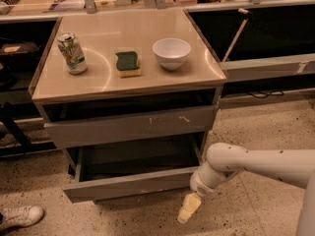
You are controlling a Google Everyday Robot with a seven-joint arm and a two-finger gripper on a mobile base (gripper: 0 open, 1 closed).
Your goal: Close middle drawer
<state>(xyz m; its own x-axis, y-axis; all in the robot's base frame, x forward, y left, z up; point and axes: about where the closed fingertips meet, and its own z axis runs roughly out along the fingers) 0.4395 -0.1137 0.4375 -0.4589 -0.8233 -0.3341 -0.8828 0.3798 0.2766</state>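
The middle drawer stands pulled out of the grey cabinet, below the top drawer front that bears white chipped scratches. Its plain grey front panel faces me and its dark inside shows behind it. My gripper hangs at the drawer's front right corner, just below and in front of the panel's right end, pointing down and to the left. The white arm reaches in from the right. I cannot tell whether the gripper touches the panel.
On the cabinet top stand a can, a green sponge and a white bowl. A white shoe rests on the speckled floor at the lower left. Dark shelving runs along both sides.
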